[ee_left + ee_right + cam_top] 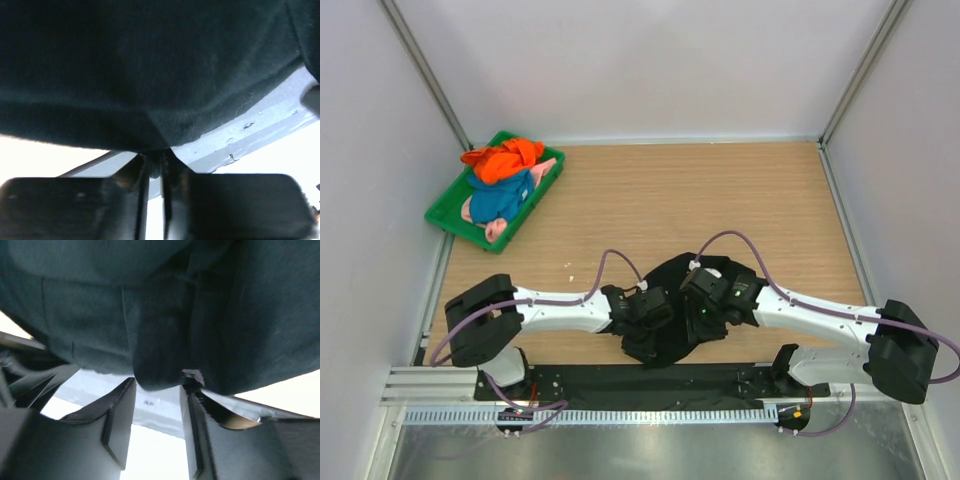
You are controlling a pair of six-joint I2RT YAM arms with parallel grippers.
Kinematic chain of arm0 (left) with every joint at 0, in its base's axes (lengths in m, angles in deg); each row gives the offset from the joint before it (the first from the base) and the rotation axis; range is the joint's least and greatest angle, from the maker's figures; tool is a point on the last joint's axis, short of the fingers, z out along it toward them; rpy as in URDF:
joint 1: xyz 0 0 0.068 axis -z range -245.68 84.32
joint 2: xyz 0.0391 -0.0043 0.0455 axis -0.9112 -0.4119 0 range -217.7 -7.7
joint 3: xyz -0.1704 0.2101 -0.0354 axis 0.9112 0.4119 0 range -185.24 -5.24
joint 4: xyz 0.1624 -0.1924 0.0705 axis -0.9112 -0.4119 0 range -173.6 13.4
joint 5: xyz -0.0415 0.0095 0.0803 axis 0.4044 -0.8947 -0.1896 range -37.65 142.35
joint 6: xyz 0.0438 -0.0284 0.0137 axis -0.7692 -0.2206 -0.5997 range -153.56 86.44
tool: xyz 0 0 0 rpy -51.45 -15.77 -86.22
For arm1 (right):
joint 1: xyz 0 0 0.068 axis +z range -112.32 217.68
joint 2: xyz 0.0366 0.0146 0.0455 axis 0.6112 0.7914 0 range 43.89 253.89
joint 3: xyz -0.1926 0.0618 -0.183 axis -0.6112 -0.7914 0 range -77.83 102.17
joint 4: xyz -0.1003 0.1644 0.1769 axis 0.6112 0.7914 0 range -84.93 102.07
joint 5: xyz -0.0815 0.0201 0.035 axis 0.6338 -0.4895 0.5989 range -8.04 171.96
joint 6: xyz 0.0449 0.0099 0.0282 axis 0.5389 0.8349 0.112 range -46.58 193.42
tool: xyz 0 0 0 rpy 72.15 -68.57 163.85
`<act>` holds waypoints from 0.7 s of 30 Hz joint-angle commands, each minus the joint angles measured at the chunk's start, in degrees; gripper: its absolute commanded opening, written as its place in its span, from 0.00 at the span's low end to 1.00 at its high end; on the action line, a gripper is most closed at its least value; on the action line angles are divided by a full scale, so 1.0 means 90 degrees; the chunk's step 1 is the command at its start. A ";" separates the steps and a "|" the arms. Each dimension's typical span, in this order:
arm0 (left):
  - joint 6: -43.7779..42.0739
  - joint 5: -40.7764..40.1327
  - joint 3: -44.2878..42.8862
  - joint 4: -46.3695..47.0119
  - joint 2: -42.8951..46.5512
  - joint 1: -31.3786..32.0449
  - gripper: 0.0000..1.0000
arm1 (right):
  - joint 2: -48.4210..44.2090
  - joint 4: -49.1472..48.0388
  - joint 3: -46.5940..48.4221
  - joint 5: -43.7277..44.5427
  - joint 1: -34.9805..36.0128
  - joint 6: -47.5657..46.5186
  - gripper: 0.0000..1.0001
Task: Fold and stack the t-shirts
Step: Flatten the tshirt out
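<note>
The black t-shirt (669,272) is bunched near the table's front edge, between my two grippers. My left gripper (650,312) is shut on a pinch of its hem, which shows in the left wrist view (155,162) with the black cloth (150,65) filling the frame above. My right gripper (705,300) is open. In the right wrist view (157,385) a fold of the shirt (200,305) sits over the fingertips and is not clamped. The orange t-shirt (505,160), blue t-shirt (500,198) and pink t-shirt (495,230) lie piled in the tray.
The green plastic tray (445,215) stands at the back left against the left wall. White walls and metal posts enclose the wooden table (720,200). A black strip and metal rail (620,385) run along the near edge by the arm bases.
</note>
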 commanded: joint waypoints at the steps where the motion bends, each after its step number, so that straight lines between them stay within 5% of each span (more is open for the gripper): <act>1: 0.0054 -0.0345 -0.0019 -0.0035 0.0542 0.0030 0.07 | 0.0024 -0.0462 -0.0046 0.0604 0.0029 0.0353 0.40; 3: 0.0025 -0.0607 -0.0067 -0.0347 0.0824 0.0020 0.00 | -0.0015 -0.0297 0.0012 0.1004 0.0020 0.0373 0.33; 4: 0.0015 -0.0773 -0.0174 -0.0532 0.0922 0.0020 0.00 | -0.0015 -0.0209 0.0041 0.1122 -0.0009 0.0373 0.17; 6: -0.0043 -0.1298 -0.0311 -0.1048 0.1302 0.0011 0.00 | -0.0141 0.0199 0.0245 0.1561 -0.0019 0.0353 0.01; 13: -0.0317 -0.3213 -0.1629 -0.3002 0.2522 -0.0262 0.00 | -0.0854 0.2134 0.1953 0.3436 -0.0165 -0.0124 0.01; 21: -0.1400 -0.4719 -0.3639 -0.3931 0.3101 -0.0897 0.00 | -0.0601 0.3238 0.4588 0.4706 -0.0683 -0.1324 0.01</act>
